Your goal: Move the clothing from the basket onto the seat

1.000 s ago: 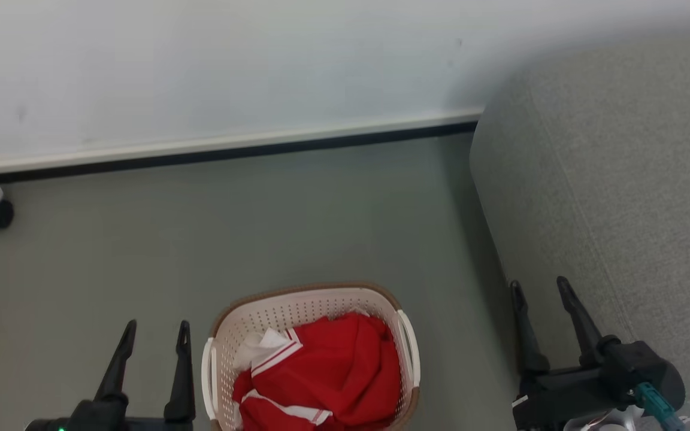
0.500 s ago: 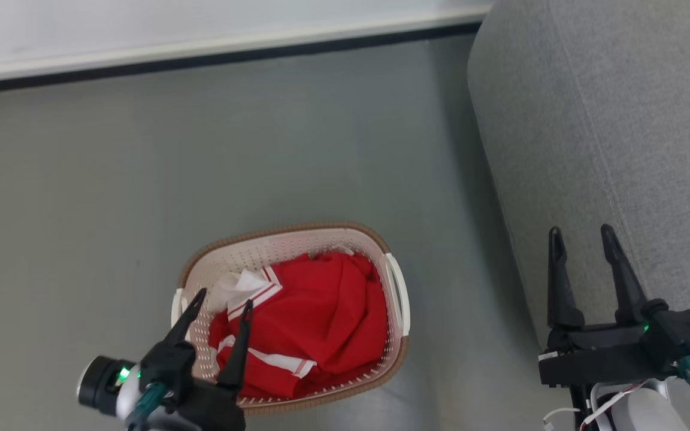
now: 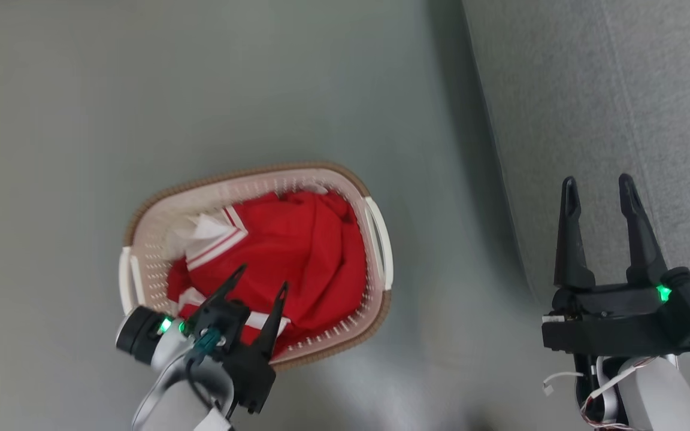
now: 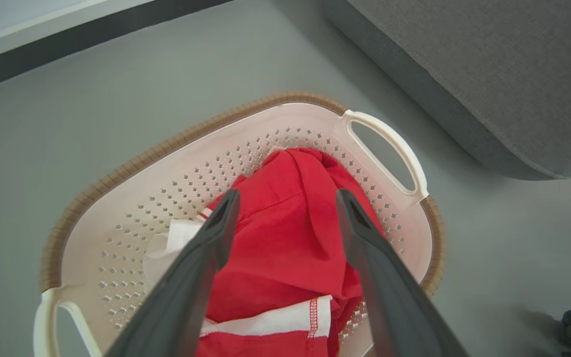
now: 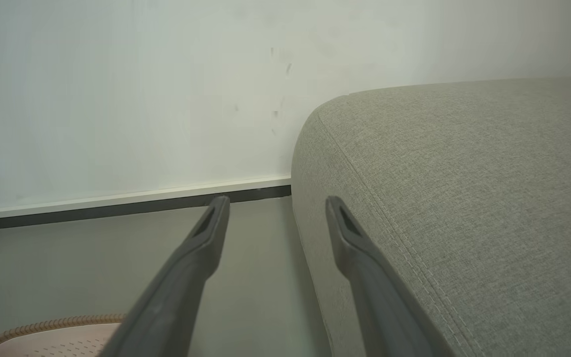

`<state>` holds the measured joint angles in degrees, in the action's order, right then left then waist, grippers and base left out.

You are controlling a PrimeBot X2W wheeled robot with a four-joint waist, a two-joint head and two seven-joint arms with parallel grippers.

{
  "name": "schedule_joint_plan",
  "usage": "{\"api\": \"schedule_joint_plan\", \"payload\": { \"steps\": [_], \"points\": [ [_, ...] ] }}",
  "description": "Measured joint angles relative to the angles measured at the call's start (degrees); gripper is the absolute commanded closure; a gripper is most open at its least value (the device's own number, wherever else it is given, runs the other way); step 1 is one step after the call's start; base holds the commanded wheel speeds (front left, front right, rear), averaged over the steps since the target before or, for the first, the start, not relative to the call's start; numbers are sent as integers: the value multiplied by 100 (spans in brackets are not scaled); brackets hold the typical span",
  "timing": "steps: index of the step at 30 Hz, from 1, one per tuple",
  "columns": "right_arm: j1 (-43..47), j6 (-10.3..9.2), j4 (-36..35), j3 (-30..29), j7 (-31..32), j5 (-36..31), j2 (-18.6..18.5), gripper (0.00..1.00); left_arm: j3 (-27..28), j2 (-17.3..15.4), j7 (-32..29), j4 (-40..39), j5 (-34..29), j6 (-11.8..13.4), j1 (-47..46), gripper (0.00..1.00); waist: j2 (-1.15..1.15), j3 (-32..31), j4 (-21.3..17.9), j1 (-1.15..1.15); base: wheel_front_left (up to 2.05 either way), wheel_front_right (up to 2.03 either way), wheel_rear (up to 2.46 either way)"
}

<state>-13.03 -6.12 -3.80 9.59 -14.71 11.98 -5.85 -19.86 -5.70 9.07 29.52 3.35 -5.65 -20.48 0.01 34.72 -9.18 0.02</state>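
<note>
Red clothing (image 3: 285, 239) in the basket (image 3: 249, 170) lies just ahead of the spread left gripper (image 3: 263, 276), seemingly untouched, while the right gripper (image 3: 598, 179), also spread, hangs farther off by the seat (image 3: 620, 90).

Grey-green floor (image 3: 201, 90), white wall (image 5: 117, 99)

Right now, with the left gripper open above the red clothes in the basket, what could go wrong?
1. The left gripper stands open over the bunched red clothing; closing may pinch only a thin fold, which could slip out during the lift.
2. The garments lie tangled together, so pulling one may drag the other, or tip the laundry basket.
3. The sofa seat is off to the right; trailing fabric could drop on the floor.
</note>
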Motion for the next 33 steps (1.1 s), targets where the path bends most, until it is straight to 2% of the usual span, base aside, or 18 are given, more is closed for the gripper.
{"api": "schedule_joint_plan", "payload": {
  "steps": [9,20,33],
  "points": [
    [-60,-1,-174,-63,0,-45,87,0,-336,-19,-170,519,-264,-91,-620,0,0,687,-185,-1,0,0,0],
    [-259,-37,-300,-118,-1,-70,188,0,-691,-207,-399,1200,-547,-142,-1436,0,0,1551,-483,-1,0,0,0],
    [-280,-43,-342,-156,-1,-143,256,0,-839,-147,-409,1871,-637,-143,-1947,0,-1,2141,-703,-2,0,0,0]
  ]
}}
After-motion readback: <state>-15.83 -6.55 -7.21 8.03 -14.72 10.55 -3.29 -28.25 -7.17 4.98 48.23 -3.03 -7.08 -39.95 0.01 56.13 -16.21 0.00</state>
